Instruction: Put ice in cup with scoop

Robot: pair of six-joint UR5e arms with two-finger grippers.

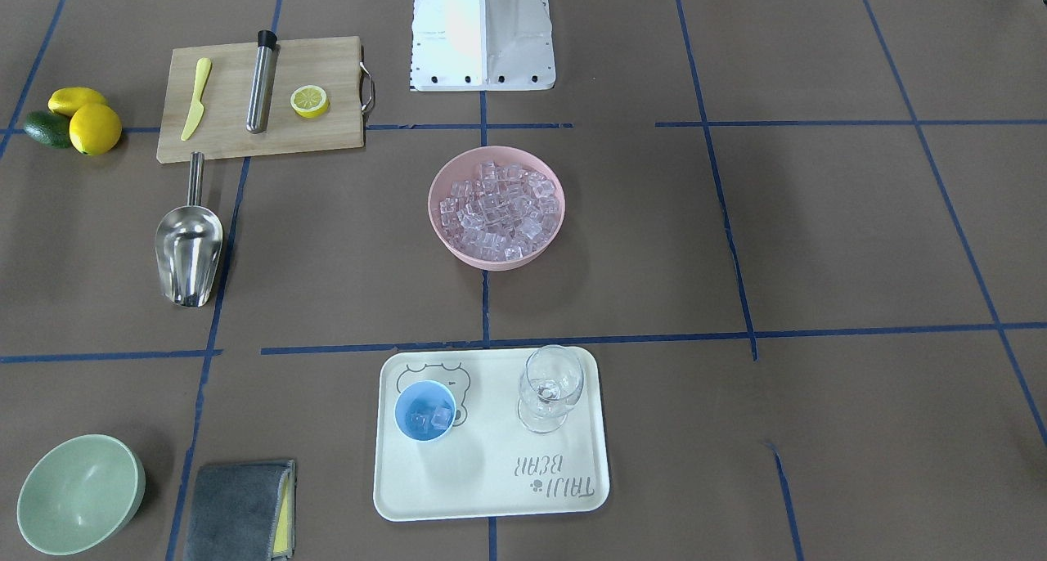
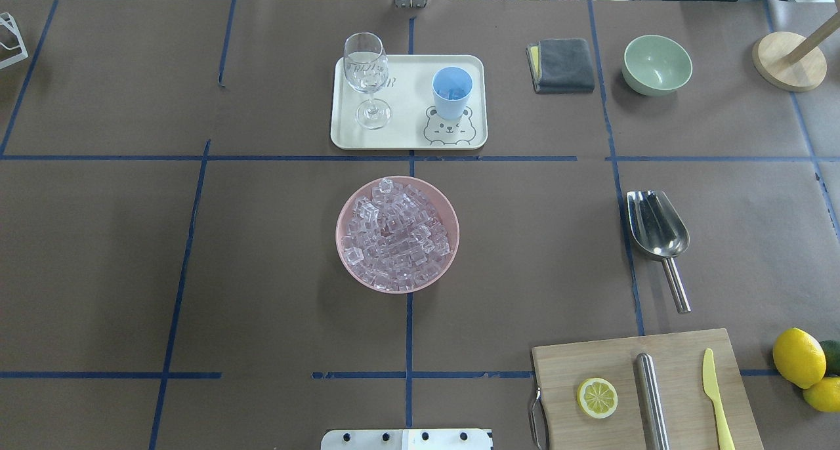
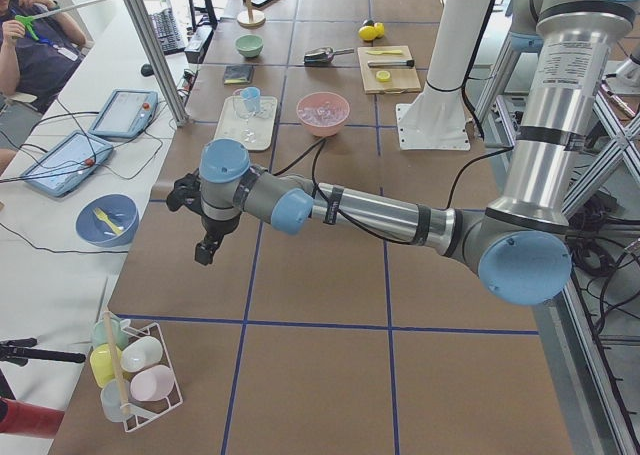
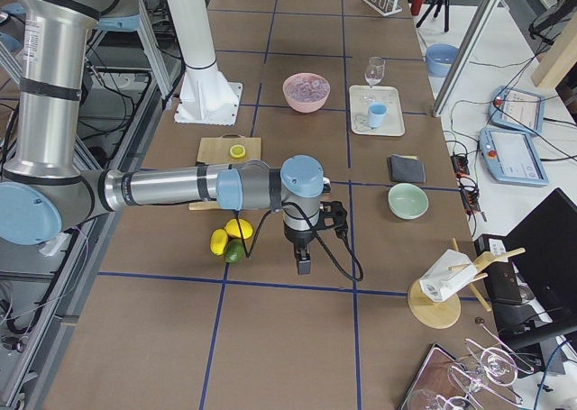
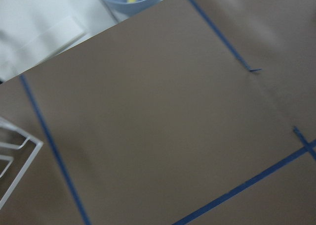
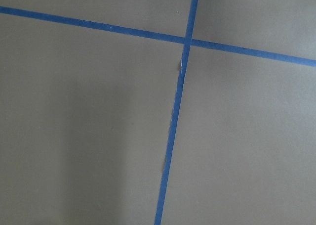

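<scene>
Ice [image 1: 497,209] fills the pink bowl [image 1: 478,258] at the table's middle, and we see a few more cubes inside the cup [image 1: 425,397]. The cup stands upright on the tray [image 1: 491,463], apart from the glass [image 1: 550,389]. We find the scoop [image 1: 190,254] lying on the table on the robot's right side, its trough empty and its handle pointing toward the board [image 1: 327,62]. The left gripper [image 3: 205,250] hangs above bare table, well apart from the tray. The right gripper [image 4: 304,264] hangs near the lemons [image 4: 230,234]. Both show only in the side views, with their fingers spread.
</scene>
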